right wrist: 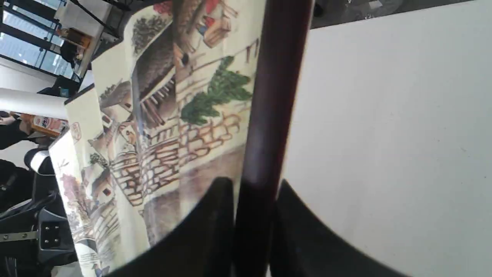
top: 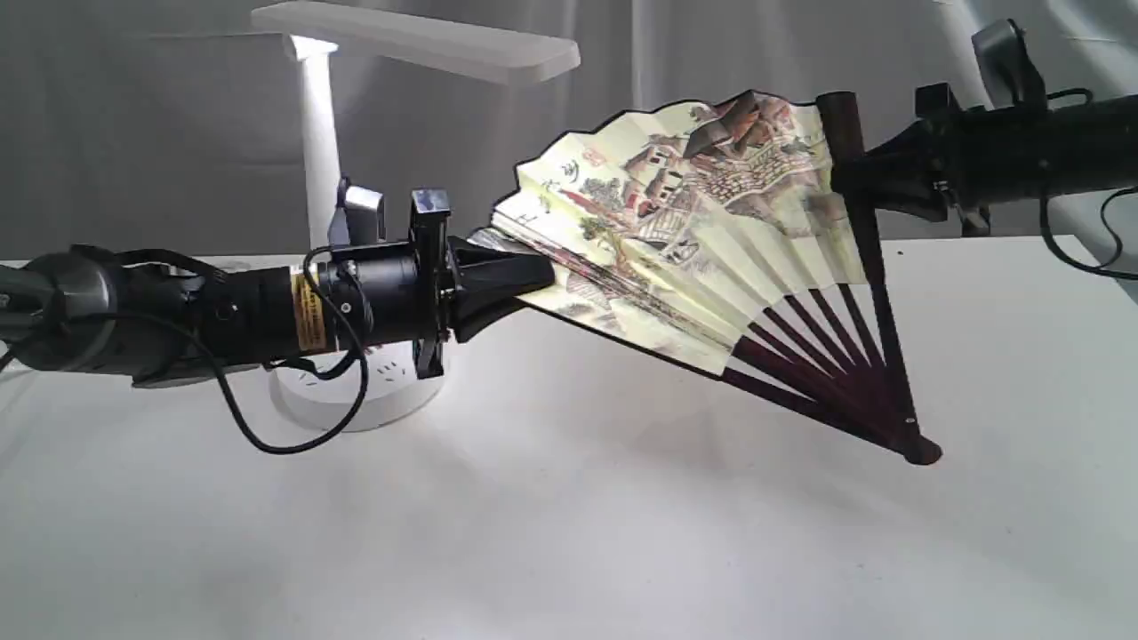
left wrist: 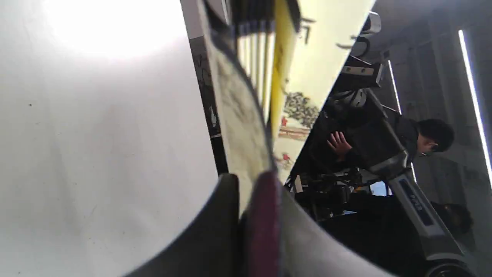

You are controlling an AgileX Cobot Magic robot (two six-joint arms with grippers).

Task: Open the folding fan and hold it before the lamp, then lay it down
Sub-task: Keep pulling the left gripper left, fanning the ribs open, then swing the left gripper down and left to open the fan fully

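Note:
The folding fan (top: 702, 222) is partly spread above the table, its painted cream paper facing the exterior view and its maroon ribs meeting at a pivot (top: 920, 452) that touches or nearly touches the cloth. My left gripper (top: 538, 271) is shut on the left guard, which shows maroon between the fingers (left wrist: 263, 223). My right gripper (top: 849, 178) is shut on the right guard (right wrist: 275, 96) near its top. Several pleats by the left guard remain bunched. The white lamp (top: 320, 151) stands behind my left arm, its head (top: 418, 40) lit and its round base (top: 356, 391) partly hidden.
A white cloth covers the table (top: 569, 533). Grey curtains hang behind. The left arm's black cable (top: 267, 427) loops down in front of the lamp base. In the left wrist view a person (left wrist: 426, 138) sits beyond the table.

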